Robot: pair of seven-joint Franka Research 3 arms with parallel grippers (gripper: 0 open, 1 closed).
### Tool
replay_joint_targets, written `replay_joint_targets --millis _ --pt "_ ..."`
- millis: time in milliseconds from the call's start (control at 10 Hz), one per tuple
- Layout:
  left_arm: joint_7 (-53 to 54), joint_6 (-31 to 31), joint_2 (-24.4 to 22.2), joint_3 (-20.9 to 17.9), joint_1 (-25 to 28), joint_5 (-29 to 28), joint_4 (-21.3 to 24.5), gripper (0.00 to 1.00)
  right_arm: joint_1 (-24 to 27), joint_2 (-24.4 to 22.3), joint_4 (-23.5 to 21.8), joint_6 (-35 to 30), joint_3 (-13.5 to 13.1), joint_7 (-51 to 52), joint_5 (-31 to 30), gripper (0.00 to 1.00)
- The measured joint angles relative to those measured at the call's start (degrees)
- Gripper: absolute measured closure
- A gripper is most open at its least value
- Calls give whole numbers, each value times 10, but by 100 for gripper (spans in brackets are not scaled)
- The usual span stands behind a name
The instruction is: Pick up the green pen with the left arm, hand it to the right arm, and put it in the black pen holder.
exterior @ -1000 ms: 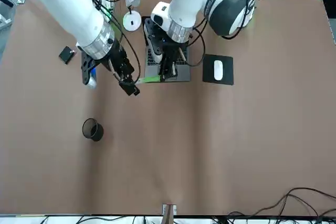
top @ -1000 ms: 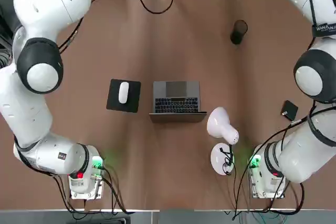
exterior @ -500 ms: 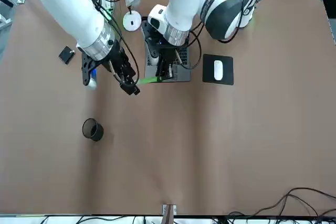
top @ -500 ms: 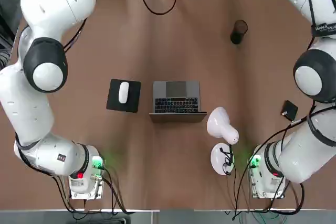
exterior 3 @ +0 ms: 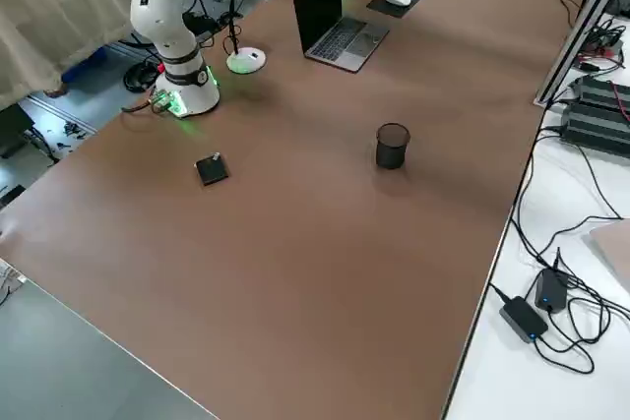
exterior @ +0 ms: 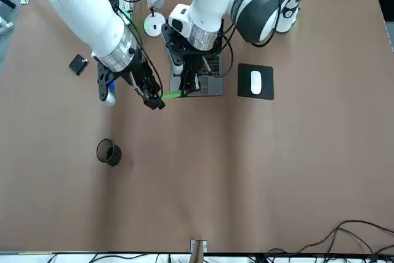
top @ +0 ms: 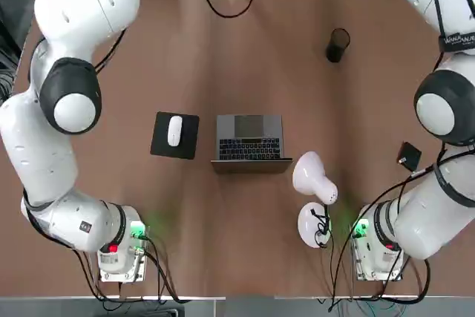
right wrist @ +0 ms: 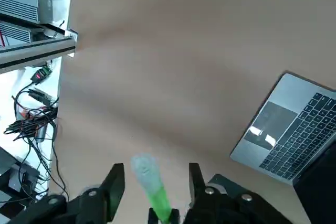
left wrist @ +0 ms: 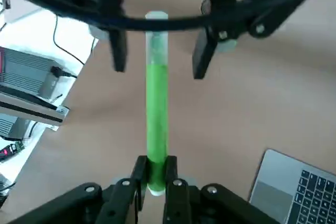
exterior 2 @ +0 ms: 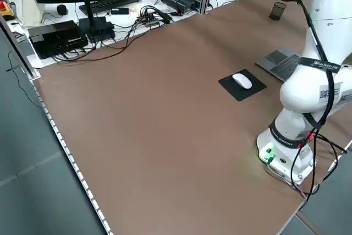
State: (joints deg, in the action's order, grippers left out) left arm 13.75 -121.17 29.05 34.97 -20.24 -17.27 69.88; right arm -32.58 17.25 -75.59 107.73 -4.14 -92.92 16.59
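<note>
The left gripper (left wrist: 156, 162) grips one end of the green pen (left wrist: 157, 103), leaving the other free between the right gripper's (right wrist: 157, 170) parted fingers, presumably for handover; the black cup (exterior: 109, 153) stands apart.

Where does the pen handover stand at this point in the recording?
Already done: the green pen is off the table, its lower end clamped in the left end effector.
In hand: the right end effector has its fingers apart on either side of the pen's pale end, so the transfer looks underway but incomplete.
Left: the right one has to grip, the left let go, and the pen go into the black pen holder.
</note>
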Motion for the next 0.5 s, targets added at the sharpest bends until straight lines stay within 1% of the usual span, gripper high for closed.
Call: replay_joint_targets --millis 200,500 --pt "0 -1 0 -1 0 0 -2 82 0 0 -2 -2 0 0 0 53" --pt "0 -1 0 -1 -1 0 -2 82 0 0 -2 -2 -1 0 0 56"
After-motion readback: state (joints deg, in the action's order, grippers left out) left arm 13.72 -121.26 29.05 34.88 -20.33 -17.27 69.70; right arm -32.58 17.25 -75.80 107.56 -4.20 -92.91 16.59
